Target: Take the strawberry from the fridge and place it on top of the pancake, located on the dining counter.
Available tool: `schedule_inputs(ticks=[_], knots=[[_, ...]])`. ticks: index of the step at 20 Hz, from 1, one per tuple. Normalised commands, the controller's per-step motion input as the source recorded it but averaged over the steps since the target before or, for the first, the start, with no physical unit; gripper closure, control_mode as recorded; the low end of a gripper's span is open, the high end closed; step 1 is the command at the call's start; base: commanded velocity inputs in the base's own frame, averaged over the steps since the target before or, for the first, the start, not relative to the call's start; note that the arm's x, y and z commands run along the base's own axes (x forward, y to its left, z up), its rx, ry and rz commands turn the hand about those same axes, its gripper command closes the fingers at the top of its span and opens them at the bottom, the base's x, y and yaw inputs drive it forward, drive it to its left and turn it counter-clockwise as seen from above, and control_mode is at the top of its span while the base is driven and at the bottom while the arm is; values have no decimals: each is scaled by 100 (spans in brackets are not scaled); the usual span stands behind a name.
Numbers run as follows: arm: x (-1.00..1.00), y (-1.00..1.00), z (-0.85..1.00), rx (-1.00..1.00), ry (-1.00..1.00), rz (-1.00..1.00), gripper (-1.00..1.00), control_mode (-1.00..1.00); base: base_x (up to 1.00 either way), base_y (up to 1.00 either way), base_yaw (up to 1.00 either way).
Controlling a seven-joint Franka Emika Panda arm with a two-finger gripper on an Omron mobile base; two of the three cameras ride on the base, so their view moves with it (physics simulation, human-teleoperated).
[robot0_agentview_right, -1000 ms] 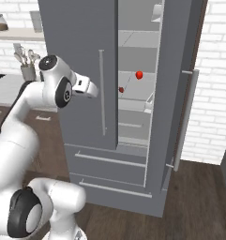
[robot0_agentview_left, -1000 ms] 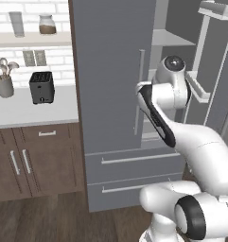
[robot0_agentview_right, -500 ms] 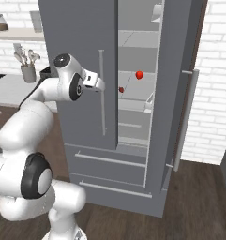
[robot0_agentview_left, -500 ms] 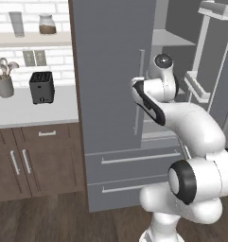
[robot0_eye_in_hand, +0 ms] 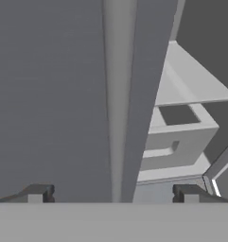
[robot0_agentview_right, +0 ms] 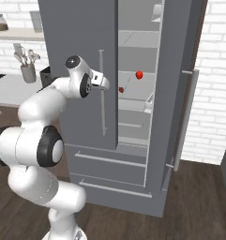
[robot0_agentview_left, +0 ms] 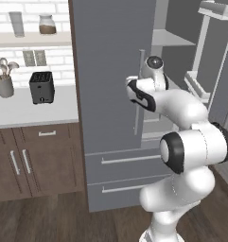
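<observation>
Two fingers: the gripper (robot0_eye_in_hand: 110,194) is spread about as wide as it goes, dark tips far apart low in the hand view, nothing pinched between them and touching nothing I can make out.
Gripper spot: parked right in front of the shut left door of the fridge (robot0_agentview_left: 110,71), with the door's long bar handle (robot0_eye_in_hand: 119,94) running straight up between the tips. In the right base view the hand (robot0_agentview_right: 99,80) sits just beside that handle (robot0_agentview_right: 102,93).
Fridge: right door is swung open, pale shelves and a bin showing past the door edge.
Strawberry: small bright red thing (robot0_agentview_right: 139,74) up on a shelf inside the open half, well apart from the gripper. There's a second, darker red bit (robot0_agentview_right: 121,89) lower down near the door edge, too small to say what it is.
How it'll handle (my guess): light, soft, bruises easy, a bit rounded so it could roll or squirt out. I'd pinch it across the widest middle, gently, not by the tip.
Farther off: toaster (robot0_agentview_left: 41,87) and a utensil holder (robot0_agentview_left: 4,85) on the wall countertop (robot0_agentview_left: 35,111), no part in this job.
</observation>
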Motion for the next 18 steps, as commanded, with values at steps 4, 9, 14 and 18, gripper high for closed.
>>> schedule_inputs(ticks=[4,9,14,18], knots=[[64,-4,-20,0,0,0,-100,-100,0,0,0],[49,-8,-12,0,0,1,-100,-100,0,0,0],[49,-1,-24,0,-4,0,-100,-100,0,0,0],[59,0,-26,0,-7,0,-100,-100,0,0,0]])
